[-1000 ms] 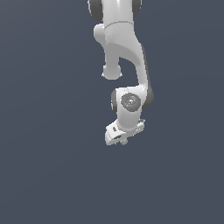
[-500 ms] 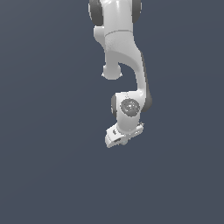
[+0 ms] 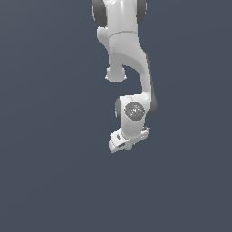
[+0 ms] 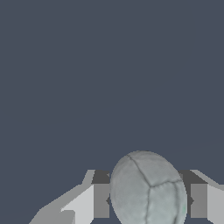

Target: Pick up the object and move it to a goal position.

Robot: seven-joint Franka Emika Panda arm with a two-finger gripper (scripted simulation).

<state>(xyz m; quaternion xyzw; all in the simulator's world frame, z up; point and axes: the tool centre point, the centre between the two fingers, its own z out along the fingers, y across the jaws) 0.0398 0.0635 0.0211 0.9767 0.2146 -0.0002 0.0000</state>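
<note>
In the wrist view the ball, pale grey-green with a mottled, cracked-looking surface, sits between my two fingers. Both pads touch its sides, so my gripper is shut on it. In the exterior view the white arm reaches down from the top and the gripper hangs low over the dark grey floor. The ball is hidden behind the hand there.
The plain dark grey surface fills both views. No other objects, edges or goal mark show.
The wrist and hand have come down a little in the exterior view, most of it in the first half second. The hand has hardly moved since.
</note>
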